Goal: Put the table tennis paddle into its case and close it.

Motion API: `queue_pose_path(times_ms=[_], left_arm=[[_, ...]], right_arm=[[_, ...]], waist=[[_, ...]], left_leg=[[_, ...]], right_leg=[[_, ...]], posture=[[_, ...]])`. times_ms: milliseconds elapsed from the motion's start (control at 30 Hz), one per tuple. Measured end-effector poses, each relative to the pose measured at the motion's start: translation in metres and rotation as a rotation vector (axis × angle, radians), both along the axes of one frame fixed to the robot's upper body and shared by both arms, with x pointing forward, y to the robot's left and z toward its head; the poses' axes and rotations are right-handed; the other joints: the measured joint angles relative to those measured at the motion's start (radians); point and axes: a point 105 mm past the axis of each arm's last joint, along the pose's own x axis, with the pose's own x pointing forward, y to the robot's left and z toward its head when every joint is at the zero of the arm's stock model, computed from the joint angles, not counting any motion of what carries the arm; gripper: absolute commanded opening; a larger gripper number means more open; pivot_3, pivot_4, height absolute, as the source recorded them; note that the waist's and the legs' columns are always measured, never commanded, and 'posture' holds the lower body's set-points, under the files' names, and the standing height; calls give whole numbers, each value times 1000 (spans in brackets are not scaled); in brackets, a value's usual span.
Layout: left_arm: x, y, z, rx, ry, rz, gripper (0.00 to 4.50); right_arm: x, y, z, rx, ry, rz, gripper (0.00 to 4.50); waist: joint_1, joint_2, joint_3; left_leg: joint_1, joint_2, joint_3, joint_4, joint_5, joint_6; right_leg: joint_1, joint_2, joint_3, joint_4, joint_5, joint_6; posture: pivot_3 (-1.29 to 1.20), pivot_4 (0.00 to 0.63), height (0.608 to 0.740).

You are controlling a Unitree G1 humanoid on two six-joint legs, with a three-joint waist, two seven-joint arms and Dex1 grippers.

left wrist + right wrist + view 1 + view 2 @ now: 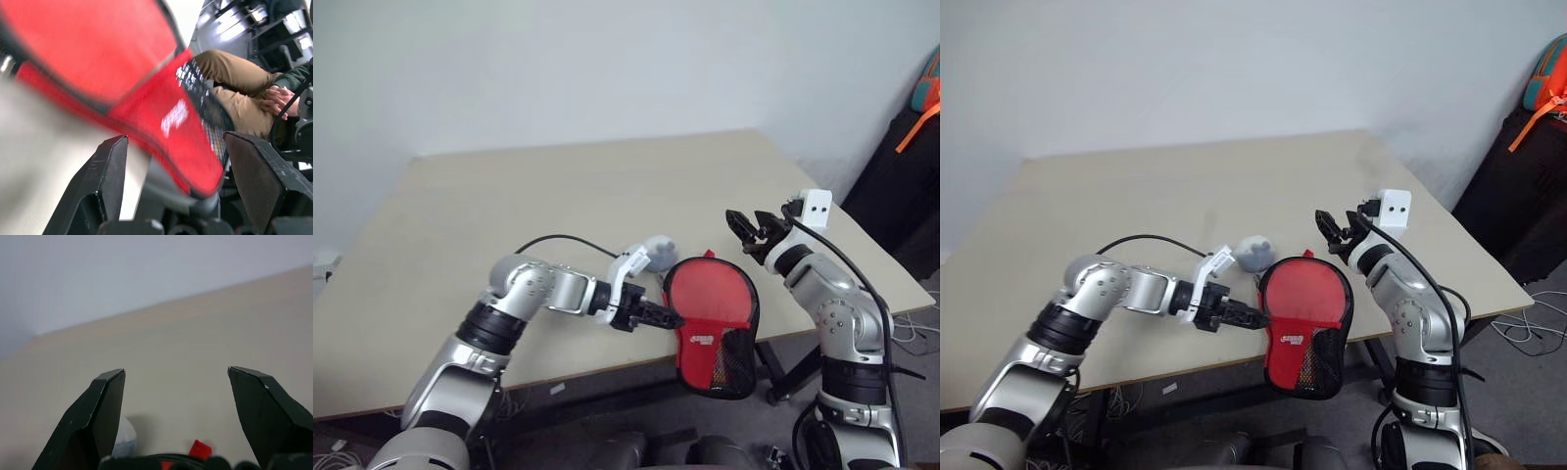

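One soft paddle-shaped case (713,328), black fabric with a red panel and mesh lower part, is seen at the table's (558,215) near edge, its lower half drooping over the edge. The paddle itself cannot be told apart from the case; it is judged to be inside.

Left gripper (668,315) is at the case's left rim, jaws spread wide, nothing clamped. Right gripper (747,227) hovers just beyond the case, jaws wide, empty.

Handling is judged light, limp at the rim, stiff where filled. Hold is best taken at the zipper rim. A small grey lump (660,252) sits just left of the case.
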Motion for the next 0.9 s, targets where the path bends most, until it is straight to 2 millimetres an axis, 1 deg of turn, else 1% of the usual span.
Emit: queue_pose_path(times_ms=[100, 167, 267, 333, 367, 433, 567, 633, 733, 767, 800, 867, 900], left_arm=[[-4, -26, -3, -41, -21, -48, 3298], [-13, -32, -10, -17, -23, -113, 3298], [-21, -26, -21, 38, 1, -173, 3298], [-18, -18, -31, 95, -35, -183, 3298], [-18, -15, -34, 112, -61, -200, 3298], [-18, -17, -37, 113, -103, -232, 3298], [-18, -22, -43, 97, -160, -249, 3298], [-18, -28, -47, 84, -176, -246, 3298], [-18, -34, -49, 74, -184, -236, 3346], [-18, -34, -49, 70, -182, -231, 3346], [-17, -35, -50, 68, -182, -227, 3346], [-16, -37, -50, 70, -190, -219, 3346], [-15, -39, -50, 67, -191, -216, 3346]], right_arm=[[8, 11, 3, -22, 20, 69, 3662], [13, 20, -4, -39, 60, 118, 3662], [18, 26, -29, -90, 156, 168, 3662], [19, 33, -43, -104, 211, 221, 3662], [20, 37, -47, -108, 230, 248, 3662], [24, 46, -46, -122, 240, 291, 3662], [31, 63, -34, -143, 225, 377, 3662], [33, 69, -34, -135, 234, 408, 3662], [31, 80, -40, -115, 263, 461, 4203], [30, 84, -40, -117, 266, 481, 4470], [29, 86, -40, -124, 266, 493, 4470], [30, 88, -46, -136, 281, 498, 4470], [30, 90, -50, -140, 289, 499, 4470]], waist=[[-3, 0, 0], [-11, 0, 0], [-14, 0, 0], [-14, 0, 0], [-14, 0, 0], [-14, 0, 0], [-7, 0, -1], [0, -1, -1], [3, 0, -2], [3, 0, -2], [3, 0, -2], [3, 0, -2], [3, 0, -2]], left_leg=[[0, 1, 0, -1, 0, 0], [0, 2, 0, -2, 0, 0], [0, 2, 0, -3, 0, 0], [0, 2, 0, -2, 0, 0], [0, 2, 0, -2, 0, 0], [0, 2, 0, -2, 0, 0], [0, 1, -1, 0, 0, 1], [1, 1, -2, 2, 0, 1], [3, -1, -3, 4, -1, 3], [4, -1, -3, 4, -1, 4], [5, -1, -3, 4, -2, 4], [12, -2, -4, 3, -3, 6], [13, -2, -3, 3, -4, 8]], right_leg=[[-1, 0, 0, 0, 0, 0], [-1, 0, 0, 0, 0, 0], [-2, 0, 0, 0, 0, 0], [-1, 0, 0, 0, 0, 0], [-2, 0, 0, 0, 0, 0], [-1, 0, 0, 0, 0, 0], [1, 0, -2, 0, 0, 0], [4, 0, -2, -1, 0, 0], [8, 0, -3, -1, 0, 0], [9, 0, -3, -1, 0, 0], [10, 0, -3, -2, 0, 0], [17, -1, -3, -3, 0, 0], [18, -1, -3, -3, 0, 0]], posture=[[0, 0, 740], [0, 0, 740], [0, 0, 740], [0, 0, 740], [0, 0, 740], [0, 0, 740], [0, 0, 740], [0, 0, 740], [0, 0, 740], [0, 0, 740], [0, 0, 740], [0, 0, 740], [0, 0, 740]])
